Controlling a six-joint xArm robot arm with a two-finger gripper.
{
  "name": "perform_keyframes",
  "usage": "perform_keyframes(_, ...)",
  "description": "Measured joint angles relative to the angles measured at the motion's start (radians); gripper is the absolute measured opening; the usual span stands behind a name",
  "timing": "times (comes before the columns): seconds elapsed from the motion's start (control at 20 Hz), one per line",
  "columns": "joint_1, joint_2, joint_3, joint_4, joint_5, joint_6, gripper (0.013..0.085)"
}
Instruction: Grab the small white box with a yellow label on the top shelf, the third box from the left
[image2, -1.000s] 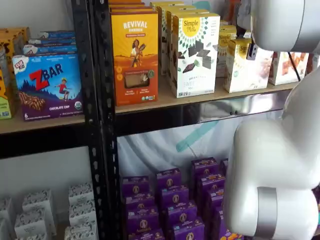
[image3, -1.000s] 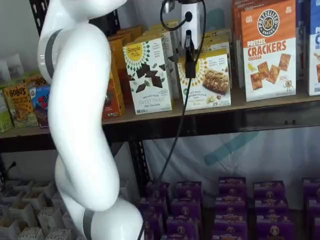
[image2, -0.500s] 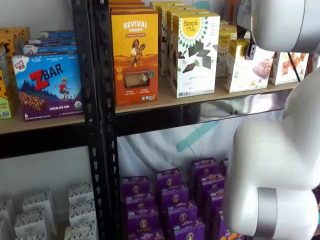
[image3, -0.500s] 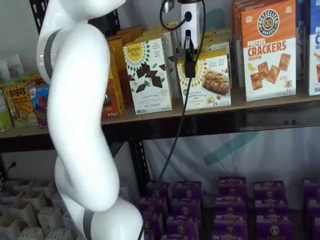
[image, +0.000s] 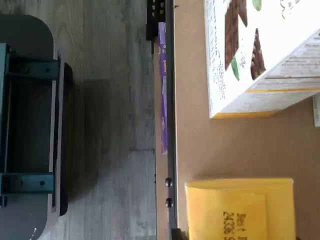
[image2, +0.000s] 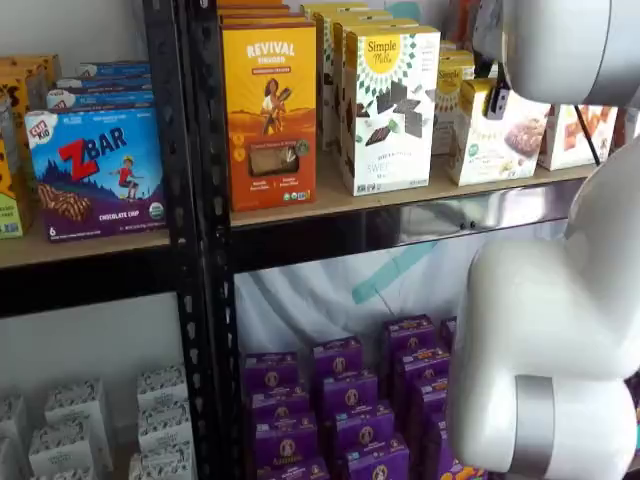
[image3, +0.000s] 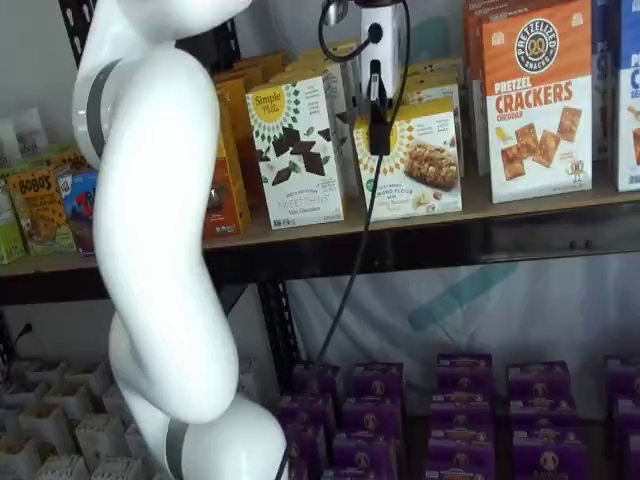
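Item: short cream-white paperboard carton with a round yellow label and a photo of brownish bars, the small white box (image3: 415, 158). It stands upright at the front edge of the top shelf (image3: 560, 205), a pale wooden board with a shiny dark metal rail. At its 9 o'clock, just beside it, is a taller white carton printed with dark chocolate pieces (image3: 297, 150); at its 3 o'clock, an orange pretzel crackers box (image3: 537, 98). More of the same yellow-topped cartons are ranked behind it.

Handling, by estimate: light, thin card, stiff at the edges and soft across the broad faces. The printed surface looks smooth and could slip. Best hold is across the narrow width near the top, on the front and back faces, with modest squeeze so the walls do not buckle. The gap to the taller carton looks tight for a finger.

Gripper (image3: 378, 125): white body with black fingers, hanging at the carton's upper 9 o'clock corner, seen edge-on. Whether the fingers are spread or pressed together, I cannot tell, nor whether they touch the box.

Other stock:
- Orange-yellow tall box with a figure on front (image2: 270, 110), same board, further toward 9 o'clock.
- Blue and purple snack-bar carton (image2: 97, 172), neighbouring bay.
- Purple small cartons (image2: 340, 410), floor level, packed in rows.
- White patterned small cartons (image2: 80, 425), floor level, at 8 o'clock.
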Motion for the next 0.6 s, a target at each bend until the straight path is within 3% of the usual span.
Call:
perform_keyframes(0.05,0.000,0.002,-0.004,-0.002,0.004,0.000,0.0370)
perform_keyframes(0.6,-0.009,0.001,-0.015,0.000,0.032,-0.006,0.0370)
